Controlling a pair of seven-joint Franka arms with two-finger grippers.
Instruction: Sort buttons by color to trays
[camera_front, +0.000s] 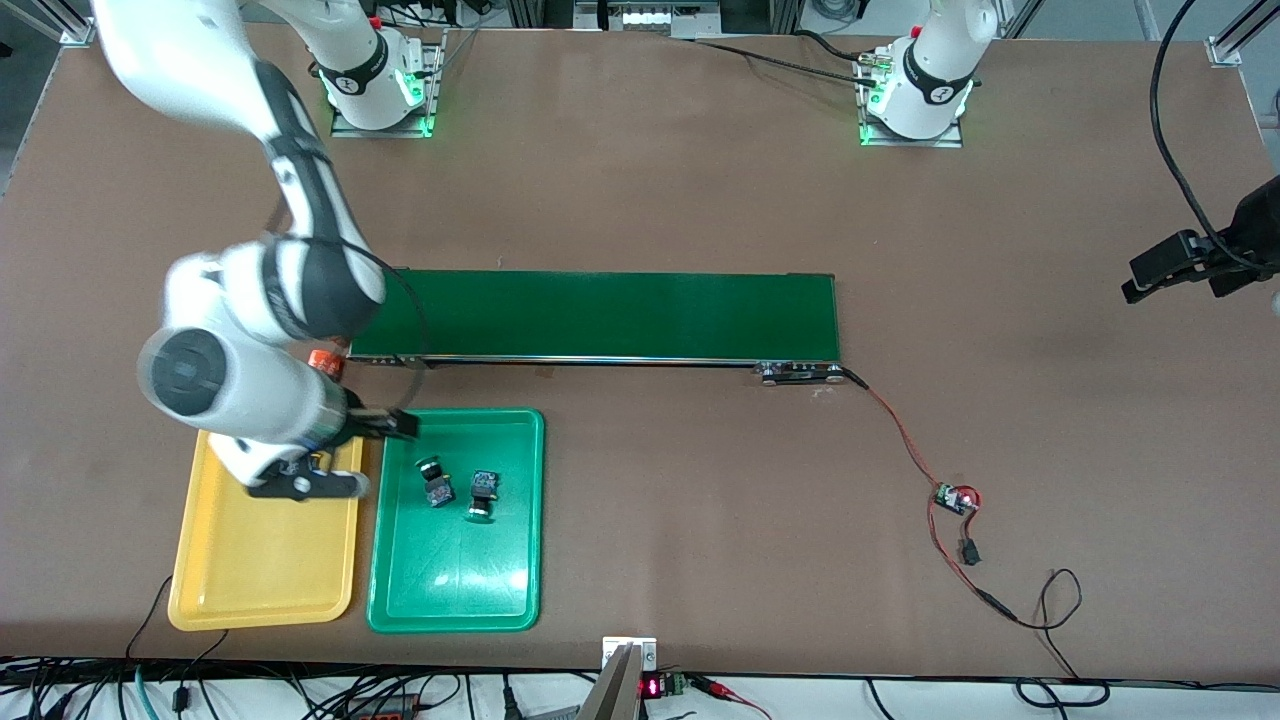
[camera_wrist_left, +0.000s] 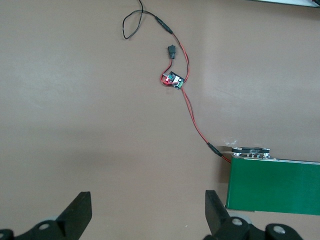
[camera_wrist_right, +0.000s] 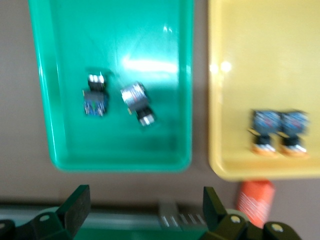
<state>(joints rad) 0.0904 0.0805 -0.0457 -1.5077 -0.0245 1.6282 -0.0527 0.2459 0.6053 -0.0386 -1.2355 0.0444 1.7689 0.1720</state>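
**Green tray (camera_front: 455, 610) and yellow tray (camera_front: 262, 590) at the near edge, both hands open and empty**

Nearest the front camera: two trays side by side on the tabletop (camera_front: 700, 520), close together without touching, yellow one toward the right arm's end.

Right hand (camera_wrist_right: 145, 215): open, fingers (camera_wrist_right: 75, 210) spread wide, nothing between them. Hovering over the strip between the trays and the conveyor belt (camera_front: 600, 315), by the green tray's end farther from the front camera.

Off to one side, in the yellow tray: two buttons with yellow-orange caps (camera_wrist_right: 264, 131) (camera_wrist_right: 292, 131), lying side by side and touching, close to the tray wall toward the belt. Mostly covered by the right arm in the front view.

Just outside that wall, between yellow tray and belt: one orange cylinder (camera_wrist_right: 255, 200), on the tabletop.

In the green tray, in the half farther from the front camera: two more buttons (camera_front: 435, 482) (camera_front: 483, 495), lying on their sides, near each other but apart, clear of the tray walls. Cap colour not clear enough to name.

Farther from the front camera than both trays: long dark green belt, running along the tabletop toward the left arm's end.

Left hand (camera_wrist_left: 147, 205): open as well, gripping nothing, waiting over bare tabletop toward the left arm's end, well apart from trays and buttons. Below it: the belt's end, a red wire (camera_wrist_left: 192, 117) leading away from it, and a small circuit board (camera_wrist_left: 173, 80) with red wires.
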